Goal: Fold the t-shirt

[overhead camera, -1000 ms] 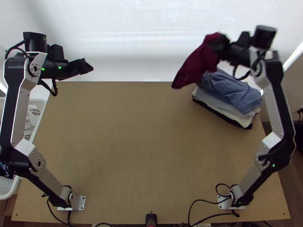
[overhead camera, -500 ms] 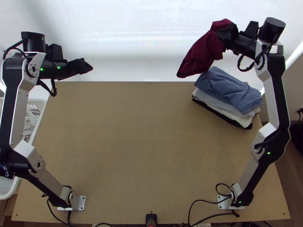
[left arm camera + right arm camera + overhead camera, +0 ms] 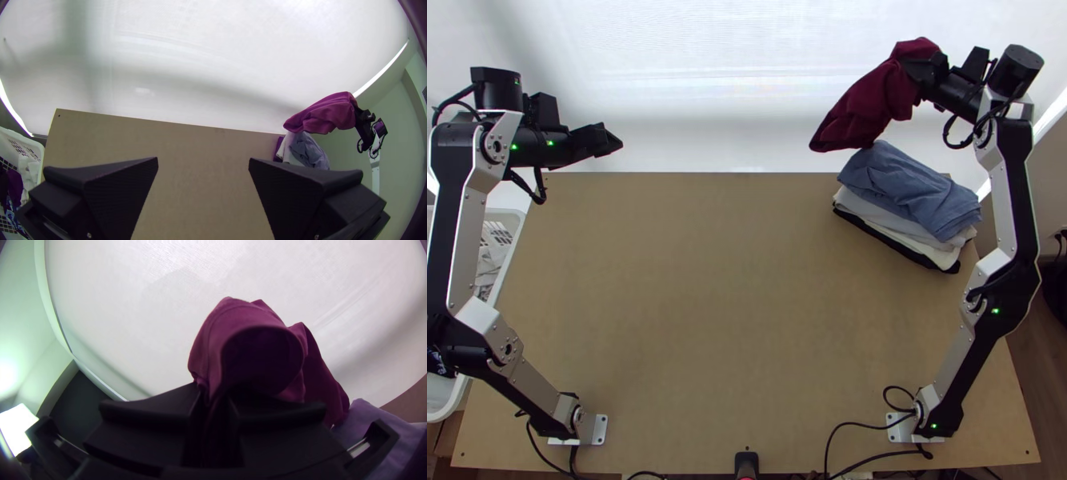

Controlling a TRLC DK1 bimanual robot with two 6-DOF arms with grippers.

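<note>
High above the table's far right corner, my right gripper (image 3: 917, 70) is shut on the dark red t-shirt (image 3: 871, 102), which hangs bunched and droops toward the left, its lower part just above the folded pile. In the right wrist view the shirt (image 3: 249, 342) is pinched between the fingers of my right gripper (image 3: 213, 413) and bulges up beyond them. My left gripper (image 3: 613, 142) stands past the far left table edge; in the left wrist view this gripper (image 3: 203, 164) is open, its two fingers wide apart with nothing between them.
A stack of folded clothes, blue cloth (image 3: 915, 192) on top, lies at the far right of the table (image 3: 731, 304). A white basket (image 3: 511, 220) with clothes stands beyond the left edge. A white curtain (image 3: 715, 80) hangs behind.
My right gripper has moved right and somewhat up the picture, carrying the red shirt from above the stack's left part toward its far side. The left arm has barely shifted.
</note>
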